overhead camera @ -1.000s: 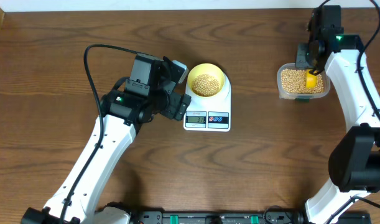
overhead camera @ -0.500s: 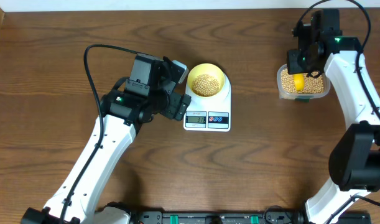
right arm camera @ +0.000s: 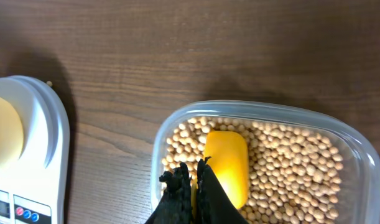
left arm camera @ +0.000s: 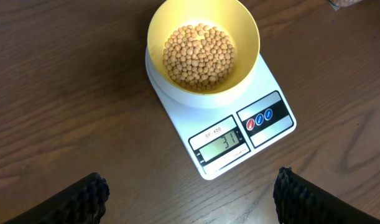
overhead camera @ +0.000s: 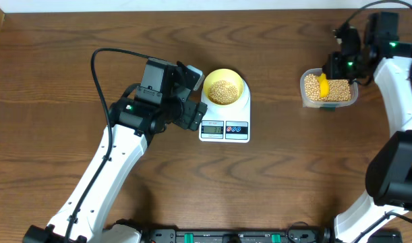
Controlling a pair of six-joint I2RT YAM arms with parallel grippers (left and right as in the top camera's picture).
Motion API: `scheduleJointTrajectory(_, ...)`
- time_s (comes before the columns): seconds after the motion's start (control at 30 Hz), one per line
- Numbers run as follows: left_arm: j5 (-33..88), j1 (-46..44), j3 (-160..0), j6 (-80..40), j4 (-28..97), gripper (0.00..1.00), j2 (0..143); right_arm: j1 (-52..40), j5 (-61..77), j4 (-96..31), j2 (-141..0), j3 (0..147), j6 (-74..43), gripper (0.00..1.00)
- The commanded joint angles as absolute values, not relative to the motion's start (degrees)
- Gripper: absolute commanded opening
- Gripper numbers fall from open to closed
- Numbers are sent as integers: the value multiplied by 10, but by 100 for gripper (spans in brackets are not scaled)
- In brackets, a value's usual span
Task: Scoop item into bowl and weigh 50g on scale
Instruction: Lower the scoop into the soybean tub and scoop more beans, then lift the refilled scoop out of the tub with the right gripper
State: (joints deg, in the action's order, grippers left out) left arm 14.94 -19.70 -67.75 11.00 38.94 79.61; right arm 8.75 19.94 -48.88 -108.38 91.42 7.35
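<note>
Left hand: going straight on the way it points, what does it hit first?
Probably the scale, at the front corner by its display: it lies ahead between the open fingers of the left hand, with the bowl beyond. Depth is unclear; bare table could come first.

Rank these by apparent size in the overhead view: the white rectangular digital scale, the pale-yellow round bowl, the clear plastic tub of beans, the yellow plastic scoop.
Largest: white rectangular digital scale
Then: clear plastic tub, only slightly smaller
Then: pale-yellow round bowl
Smallest: yellow plastic scoop
</note>
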Motion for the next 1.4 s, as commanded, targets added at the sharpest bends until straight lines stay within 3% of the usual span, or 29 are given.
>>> scheduleJointTrajectory(0.0,154,-195,-676,120,389,87,795,111,275,-492,-1089,906,78,1)
scheduleJointTrajectory(0.53,154,-195,-676,120,389,87,795,220,451,-439,-1089,836,78,1)
scheduleJointTrajectory(1.37,154,-195,-676,120,389,87,795,297,555,-391,-1089,836,1,1)
